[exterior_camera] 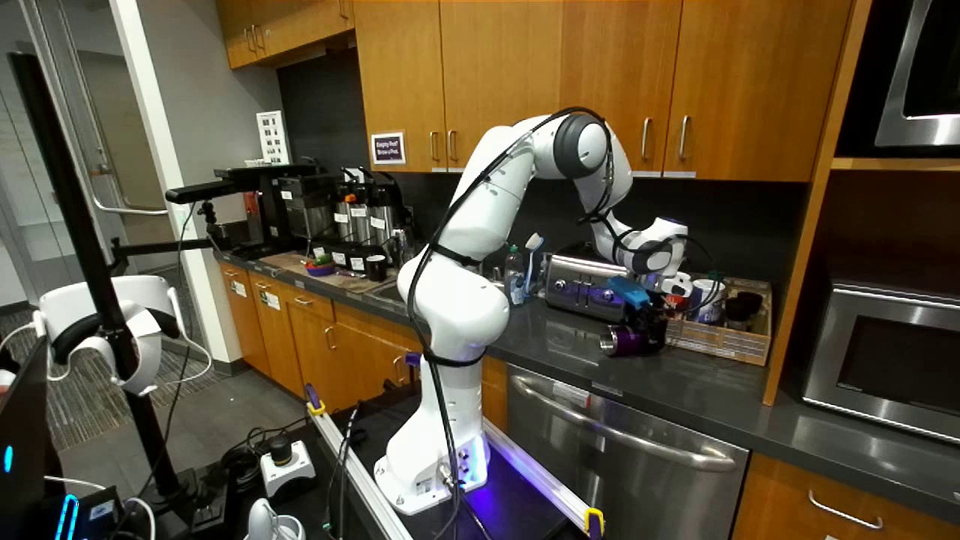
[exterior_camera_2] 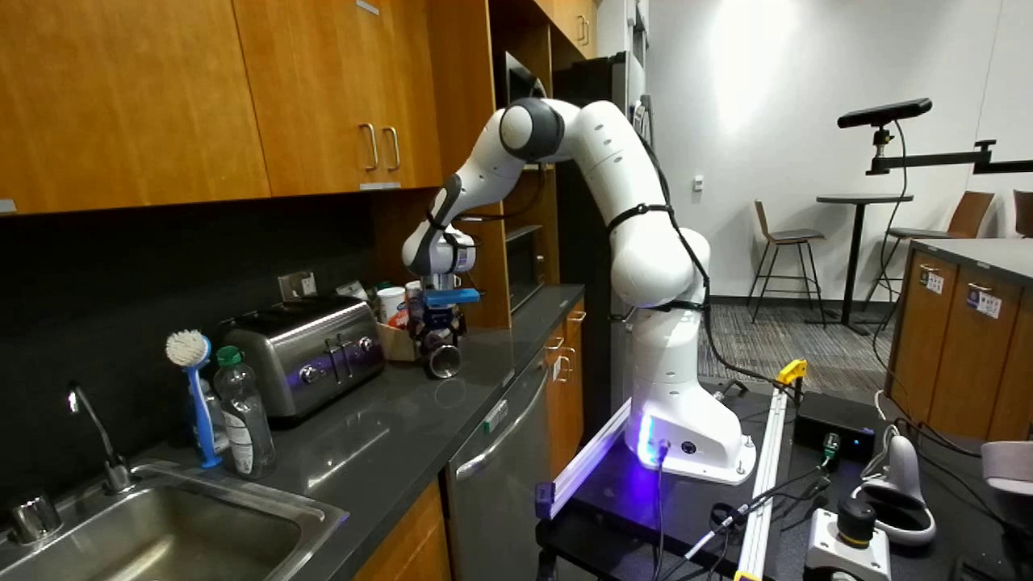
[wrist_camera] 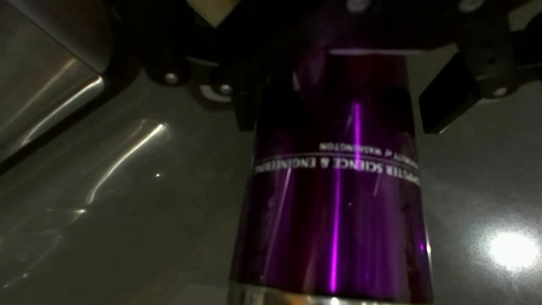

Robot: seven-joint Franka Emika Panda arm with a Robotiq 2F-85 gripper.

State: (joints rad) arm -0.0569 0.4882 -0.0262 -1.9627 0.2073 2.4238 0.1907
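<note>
One purple Computer Science & Engineering tumbler lies on its side on the dark countertop, ungrasped between the spread jaws of the Robotiq gripper: straddling looks done, gripping not yet.

Glossy metallic tumbler, shiny metal toaster, smooth polished countertop, wooden cabinets

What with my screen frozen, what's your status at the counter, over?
Gripper open around purple mug, gap showing at one side. Mug lying on its side on counter. Toaster and open box close by, might crowd sideways moves.
</note>
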